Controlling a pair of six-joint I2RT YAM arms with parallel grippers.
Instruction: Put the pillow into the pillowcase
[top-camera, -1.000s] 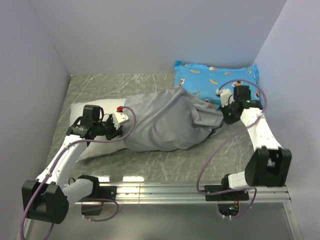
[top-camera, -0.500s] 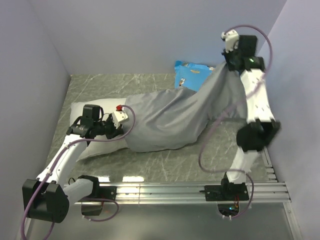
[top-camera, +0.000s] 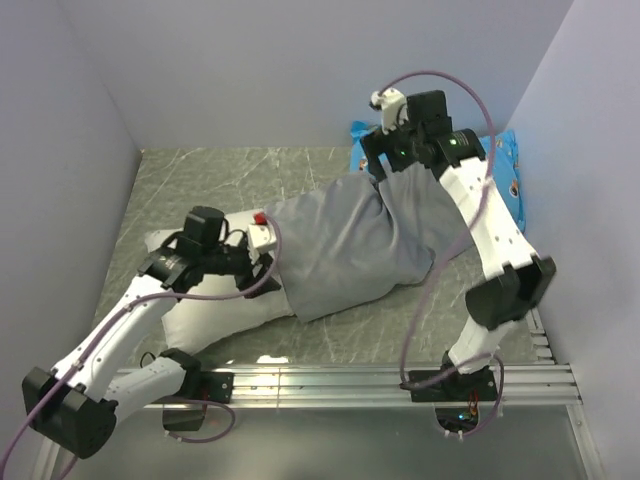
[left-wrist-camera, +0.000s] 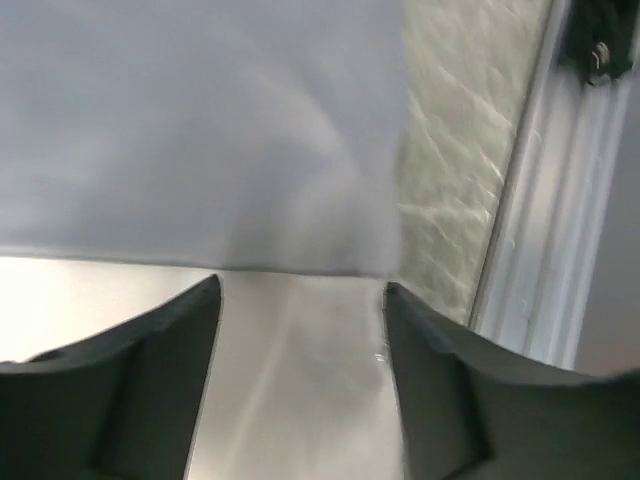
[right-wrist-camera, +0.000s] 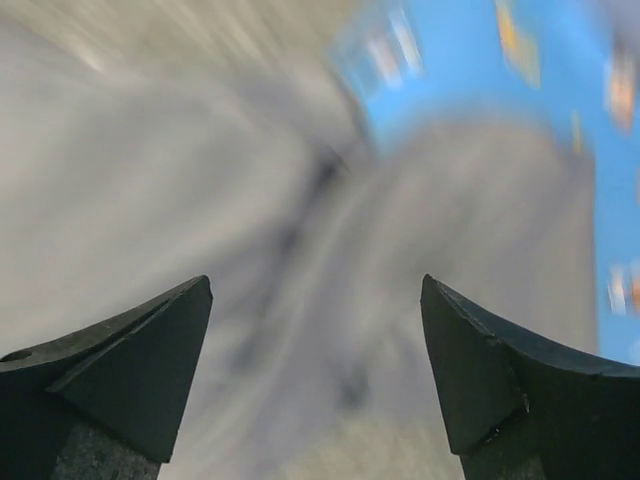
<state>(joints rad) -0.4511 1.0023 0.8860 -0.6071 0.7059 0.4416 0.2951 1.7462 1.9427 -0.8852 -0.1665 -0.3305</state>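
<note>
While the pillowcase (top-camera: 350, 245) lies across the worktop (top-camera: 200, 175) over the pillow's (top-camera: 205, 312) right end, its edge meets my left claw (left-wrist-camera: 300, 290), fingers apart with white pillow between; whether it grips I cannot tell. My right claw (right-wrist-camera: 315, 285) gapes wide, empty, above the far corner by the blue pillow (top-camera: 503, 160). Bare marbled surface lies open far left; walls (top-camera: 300, 70) close three sides.

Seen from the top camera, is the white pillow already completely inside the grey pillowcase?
No, a large part of the white pillow lies uncovered on the left, outside the grey pillowcase.
</note>
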